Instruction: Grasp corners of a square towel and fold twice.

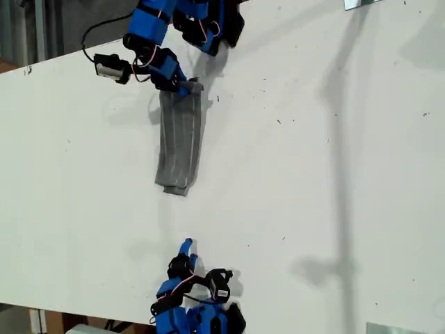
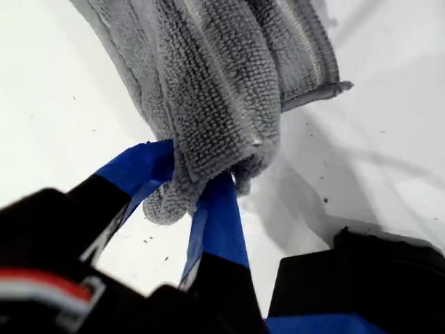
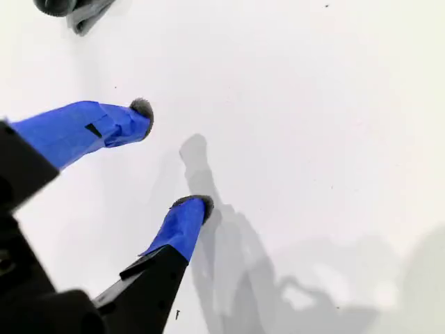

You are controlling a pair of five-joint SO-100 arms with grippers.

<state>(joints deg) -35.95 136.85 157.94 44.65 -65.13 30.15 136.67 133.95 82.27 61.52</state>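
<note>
The grey striped towel (image 1: 179, 139) lies in a long narrow folded strip on the white table (image 1: 313, 174), running from the arm at the top of the exterior view toward the middle. My first gripper (image 1: 182, 86) is shut on the towel's far end. Its blue fingers (image 2: 219, 216) pinch a bunched edge of the towel (image 2: 222, 83), so the corners there are hidden in the bunch. My second gripper (image 1: 186, 245) sits at the bottom of the exterior view, apart from the towel. The second gripper (image 3: 170, 158) is open over bare table, with a towel tip (image 3: 83, 15) far off.
Metal brackets sit at the exterior view's top right (image 1: 361, 3) and bottom right (image 1: 389, 328). The table's edge slants along the exterior view's upper left. Shadows of both arms fall on the tabletop.
</note>
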